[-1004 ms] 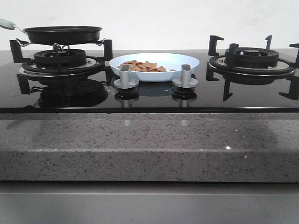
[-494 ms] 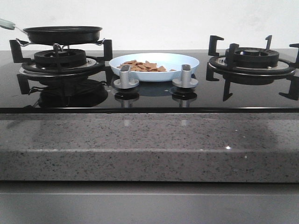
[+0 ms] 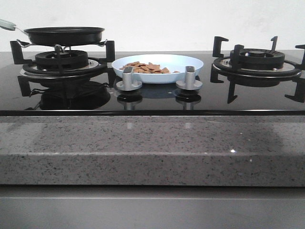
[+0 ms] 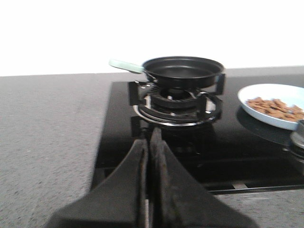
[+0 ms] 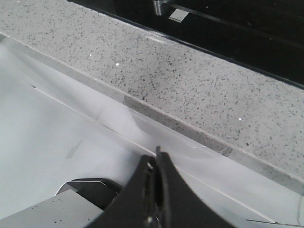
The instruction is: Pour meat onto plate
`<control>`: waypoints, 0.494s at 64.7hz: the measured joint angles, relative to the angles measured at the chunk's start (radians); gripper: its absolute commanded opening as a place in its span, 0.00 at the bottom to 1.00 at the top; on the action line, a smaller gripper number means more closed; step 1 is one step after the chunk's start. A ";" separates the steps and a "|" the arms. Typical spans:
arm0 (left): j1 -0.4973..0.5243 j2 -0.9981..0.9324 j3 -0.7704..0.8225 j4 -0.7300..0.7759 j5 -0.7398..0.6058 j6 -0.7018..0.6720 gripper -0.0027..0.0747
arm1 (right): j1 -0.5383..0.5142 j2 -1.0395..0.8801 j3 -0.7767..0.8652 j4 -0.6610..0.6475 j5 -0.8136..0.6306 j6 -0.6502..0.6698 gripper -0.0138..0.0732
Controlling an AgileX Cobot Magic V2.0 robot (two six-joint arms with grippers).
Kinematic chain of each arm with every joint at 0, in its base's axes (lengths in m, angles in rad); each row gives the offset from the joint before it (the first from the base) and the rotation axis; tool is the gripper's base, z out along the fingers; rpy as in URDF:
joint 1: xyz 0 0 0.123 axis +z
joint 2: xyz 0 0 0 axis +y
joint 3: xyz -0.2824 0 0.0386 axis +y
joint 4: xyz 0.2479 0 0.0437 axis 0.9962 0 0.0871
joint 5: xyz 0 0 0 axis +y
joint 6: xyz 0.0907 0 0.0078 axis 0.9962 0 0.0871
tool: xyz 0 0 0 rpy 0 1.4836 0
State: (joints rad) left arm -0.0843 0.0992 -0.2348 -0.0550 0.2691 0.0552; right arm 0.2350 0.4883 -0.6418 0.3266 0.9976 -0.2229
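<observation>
- The frying pan's (image 3: 64, 34) pale handle (image 3: 6, 24) runs off the front view's 9 o'clock edge.
- The right burner's (image 3: 257, 64) grate is clipped at the 3 o'clock edge.
- In the left wrist view the plate (image 4: 259, 92) and its meat (image 4: 278, 107) are cut at 3 o'clock, and a knob (image 4: 298, 138) there is blurred and partly out of frame.
- Two knobs (image 3: 128, 79) hide the plate's near rim.

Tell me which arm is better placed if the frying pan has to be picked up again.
Left, probably. The left gripper, shut and empty, faces the frying pan on its burner; the right gripper faces the counter edge.
</observation>
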 measured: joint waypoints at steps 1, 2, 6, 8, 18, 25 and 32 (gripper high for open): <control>0.005 -0.021 0.014 0.000 -0.007 0.000 0.01 | 0.000 0.000 0.000 0.000 0.000 0.000 0.02; 0.013 -0.034 0.027 -0.002 -0.014 0.000 0.01 | 0.000 0.000 0.000 0.000 0.000 0.000 0.02; 0.028 -0.087 0.085 -0.006 -0.048 0.000 0.01 | 0.000 0.000 0.000 0.000 0.000 0.000 0.02; 0.032 -0.101 0.110 -0.009 -0.065 0.000 0.01 | 0.000 0.000 0.000 0.000 0.000 0.000 0.02; 0.036 -0.103 0.200 -0.031 -0.147 0.000 0.01 | 0.000 0.000 0.002 0.000 0.000 0.002 0.02; 0.036 -0.103 0.238 -0.042 -0.204 0.000 0.01 | 0.000 0.000 0.002 0.000 0.000 0.002 0.02; 0.036 -0.103 0.238 -0.045 -0.248 0.000 0.01 | 0.000 0.000 0.002 0.000 0.000 0.002 0.02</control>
State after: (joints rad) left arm -0.0484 -0.0038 0.0029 -0.0999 0.0213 0.0552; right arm 0.2350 0.4883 -0.6399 0.3266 0.9976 -0.2212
